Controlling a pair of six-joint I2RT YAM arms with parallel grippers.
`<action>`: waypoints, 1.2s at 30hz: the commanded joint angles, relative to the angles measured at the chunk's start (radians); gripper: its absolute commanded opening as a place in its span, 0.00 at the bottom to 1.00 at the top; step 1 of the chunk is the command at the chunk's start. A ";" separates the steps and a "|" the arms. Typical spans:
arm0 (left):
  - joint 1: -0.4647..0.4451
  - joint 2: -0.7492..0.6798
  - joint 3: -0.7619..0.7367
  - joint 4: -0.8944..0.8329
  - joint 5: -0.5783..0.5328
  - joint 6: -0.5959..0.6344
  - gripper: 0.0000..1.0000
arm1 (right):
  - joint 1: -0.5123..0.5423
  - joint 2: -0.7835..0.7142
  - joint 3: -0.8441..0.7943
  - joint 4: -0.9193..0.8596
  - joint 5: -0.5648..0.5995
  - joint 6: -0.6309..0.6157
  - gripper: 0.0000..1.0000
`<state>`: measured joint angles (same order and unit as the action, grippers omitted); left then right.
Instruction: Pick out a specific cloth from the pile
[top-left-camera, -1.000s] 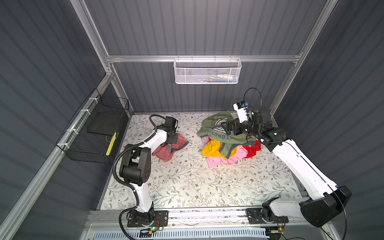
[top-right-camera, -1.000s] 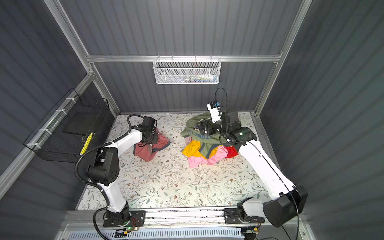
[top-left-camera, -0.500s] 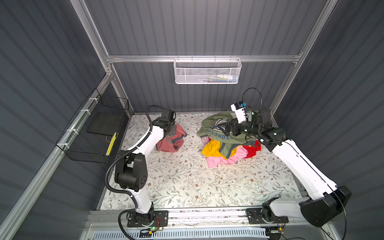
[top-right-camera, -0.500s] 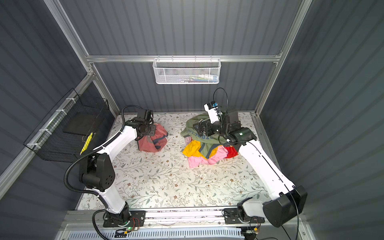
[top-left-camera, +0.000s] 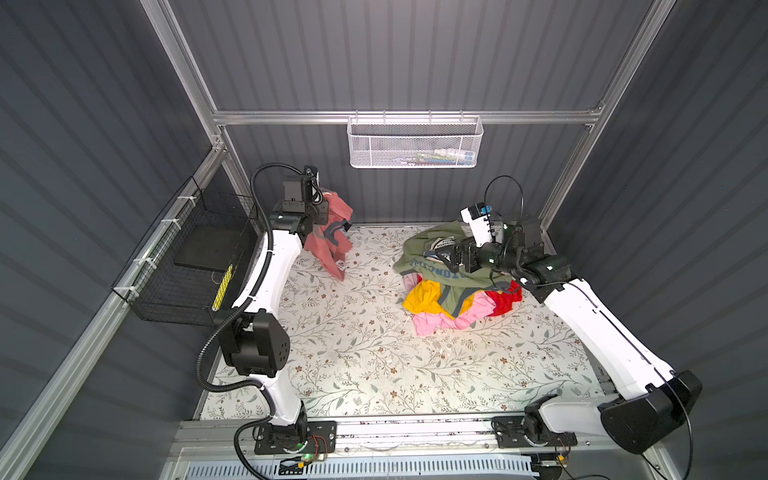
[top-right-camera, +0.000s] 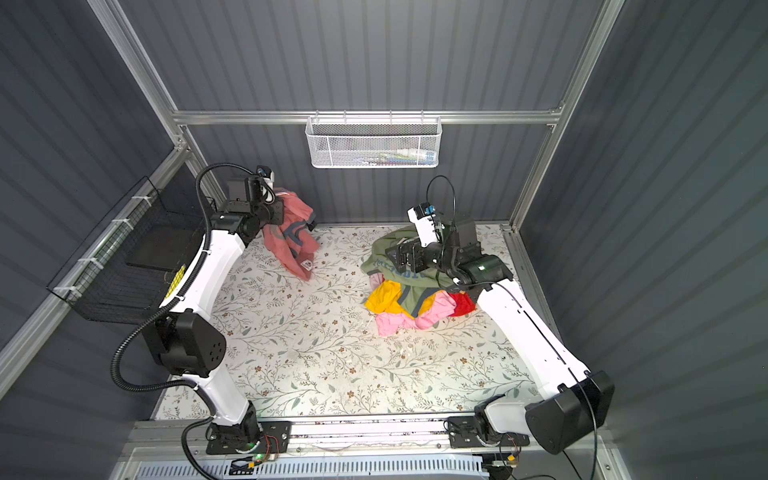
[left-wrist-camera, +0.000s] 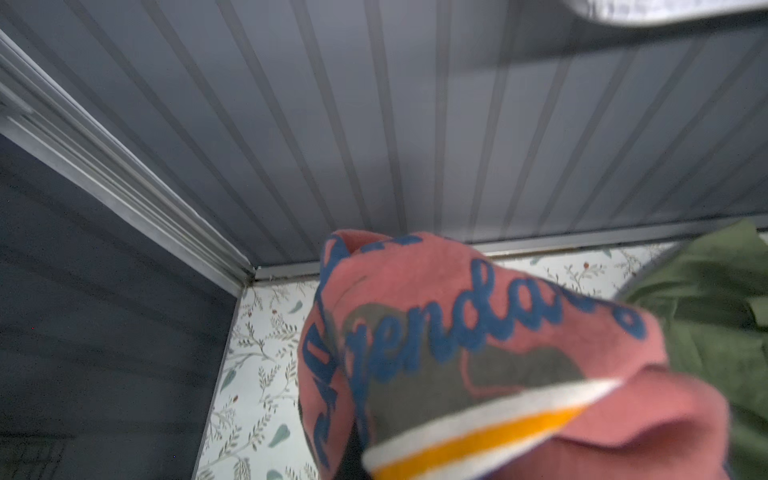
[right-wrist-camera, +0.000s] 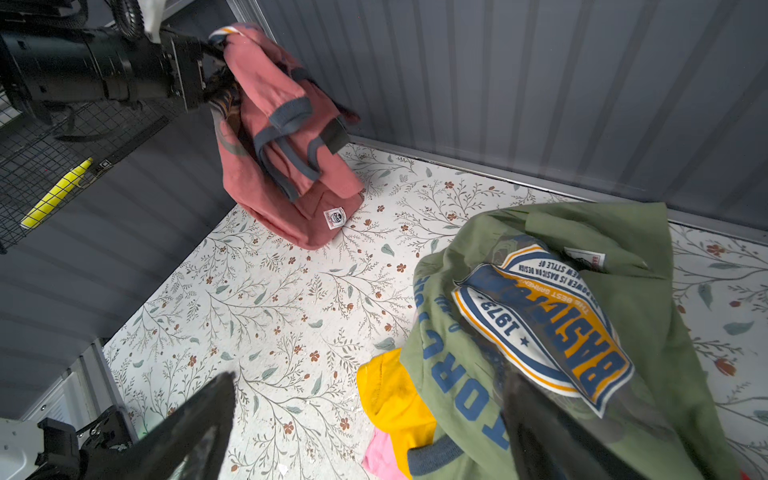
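Floral tabletop, ribbed grey walls, pile

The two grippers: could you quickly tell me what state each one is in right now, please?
Left gripper: closed, holding the salmon-pink T-shirt.
Right gripper: open over the pile, holding nothing.

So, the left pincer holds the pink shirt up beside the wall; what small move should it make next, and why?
Probably lower the left pincer to lay the shirt on the table. It is shut on the salmon-pink T-shirt, which hangs apart from the pile, and the shirt's lower hem seems to touch the table, so it can be laid down there.
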<state>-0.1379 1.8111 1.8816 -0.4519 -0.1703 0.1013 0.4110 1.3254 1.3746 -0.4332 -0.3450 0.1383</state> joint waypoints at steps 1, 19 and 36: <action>0.013 0.038 0.037 0.103 0.065 -0.025 0.00 | -0.004 0.011 0.000 0.021 -0.014 0.017 0.99; 0.023 0.066 -0.285 0.441 0.042 -0.130 0.00 | -0.003 0.008 -0.014 0.019 -0.003 0.044 0.99; 0.023 -0.052 -0.706 0.284 -0.147 -0.086 0.00 | -0.002 0.075 0.012 0.014 -0.041 0.057 0.99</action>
<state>-0.1226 1.7405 1.1713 -0.0807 -0.2729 0.0044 0.4110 1.3952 1.3746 -0.4297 -0.3672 0.1833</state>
